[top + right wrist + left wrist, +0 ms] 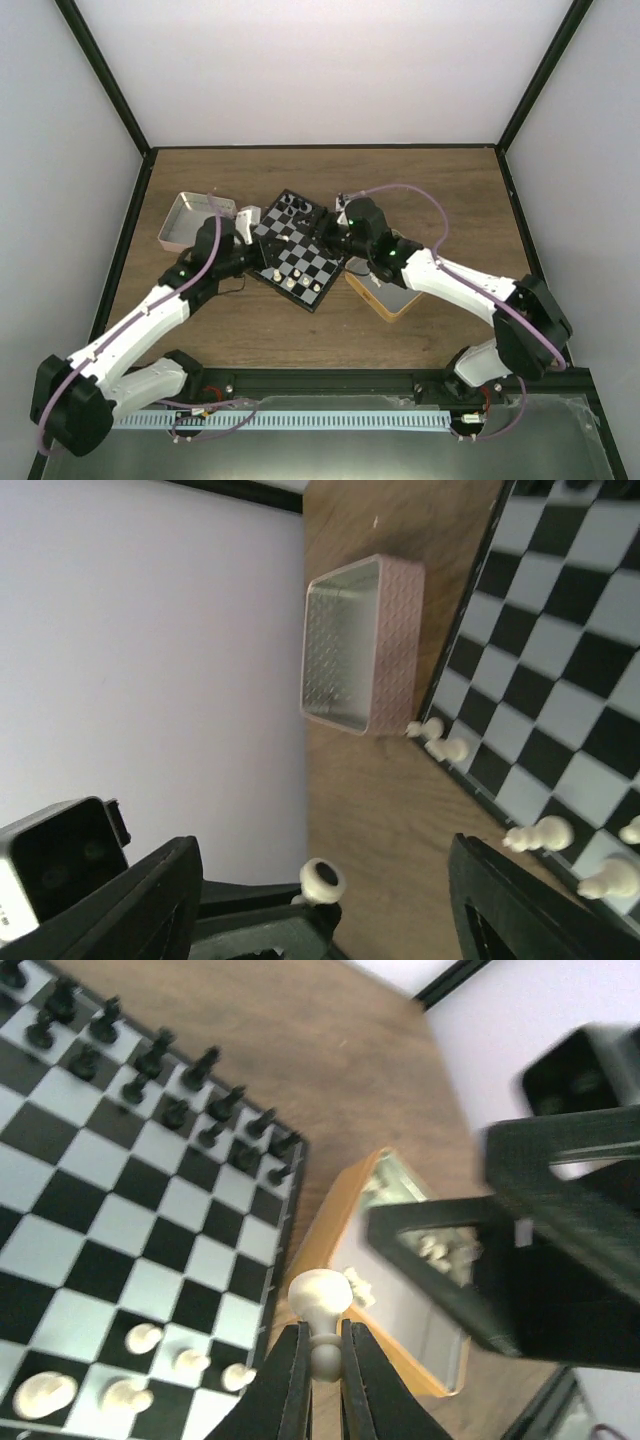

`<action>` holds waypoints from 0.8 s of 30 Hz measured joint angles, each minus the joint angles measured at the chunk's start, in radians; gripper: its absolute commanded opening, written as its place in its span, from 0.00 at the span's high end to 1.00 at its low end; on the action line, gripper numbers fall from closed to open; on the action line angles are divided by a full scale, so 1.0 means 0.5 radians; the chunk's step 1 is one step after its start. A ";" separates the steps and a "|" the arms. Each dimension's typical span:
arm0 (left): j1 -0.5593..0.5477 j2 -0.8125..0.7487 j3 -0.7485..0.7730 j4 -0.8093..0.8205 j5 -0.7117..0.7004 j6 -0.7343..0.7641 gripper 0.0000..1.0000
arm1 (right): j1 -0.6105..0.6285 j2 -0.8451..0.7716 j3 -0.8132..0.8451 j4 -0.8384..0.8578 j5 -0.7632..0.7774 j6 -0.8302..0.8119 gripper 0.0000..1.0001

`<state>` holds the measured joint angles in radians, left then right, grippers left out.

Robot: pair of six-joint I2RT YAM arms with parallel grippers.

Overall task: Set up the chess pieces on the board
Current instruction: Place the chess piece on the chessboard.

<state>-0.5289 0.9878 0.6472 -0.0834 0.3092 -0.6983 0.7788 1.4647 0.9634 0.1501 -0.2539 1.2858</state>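
Observation:
My left gripper (322,1332) is shut on the neck of a cream-white chess piece (320,1295), held high above the board. The right gripper (322,865) stands wide open around that same piece (322,880), its fingers well apart from it on both sides. Several cream pieces (140,1338) stand on the board's near rows, and black ones (150,1070) fill the far rows. From above, both grippers, left (262,258) and right (335,232), meet over the board (300,262).
The wooden tray (385,298) right of the board holds more cream pieces (435,1250). A pink tin (360,645) lies left of the board, also the pink tin (190,220) from above. Two cream pieces (445,748) lie at the board's rim.

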 measured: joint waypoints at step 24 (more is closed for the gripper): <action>0.370 1.577 1.449 -1.650 -0.429 0.931 0.96 | -0.090 -0.741 -0.474 -0.607 0.777 -0.591 0.28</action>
<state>-0.3439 1.7763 1.3716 -0.9085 0.0948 -0.2329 0.7338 1.0943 0.7265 -0.1532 0.1349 0.9905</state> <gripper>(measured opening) 0.071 0.714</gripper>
